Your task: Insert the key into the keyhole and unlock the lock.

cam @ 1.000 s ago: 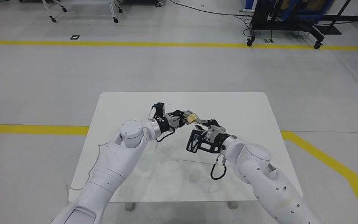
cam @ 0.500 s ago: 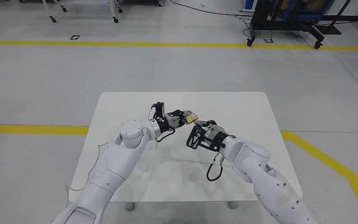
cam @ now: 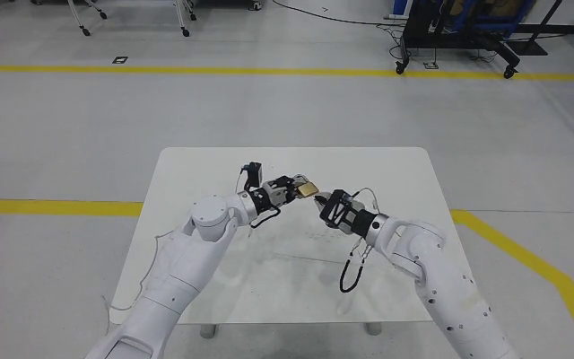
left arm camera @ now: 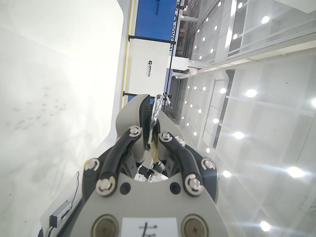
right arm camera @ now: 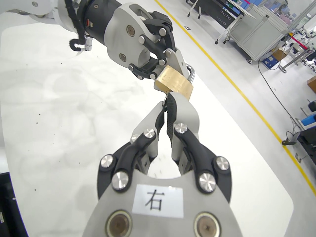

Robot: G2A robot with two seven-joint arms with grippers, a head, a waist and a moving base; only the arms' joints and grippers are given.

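A brass padlock (cam: 308, 189) with a steel shackle is held above the white table (cam: 386, 170). My left gripper (cam: 292, 190) is shut on it. In the right wrist view the padlock (right arm camera: 175, 83) hangs from the left gripper (right arm camera: 175, 61), bottom face toward the camera. My right gripper (right arm camera: 168, 101) is shut on the key, and its tips touch the padlock's bottom face. The key is almost wholly hidden between the pads. In the left wrist view the shackle (left arm camera: 156, 109) stands between the left fingers (left arm camera: 134, 114).
Both grippers meet over the middle of the table, a little toward its far side. A black cable (cam: 350, 267) loops off the right forearm above the tabletop. The table's far edge (right arm camera: 222, 75) runs close behind the lock.
My right gripper has swung round at the padlock's bottom. The left gripper and padlock have stayed put.
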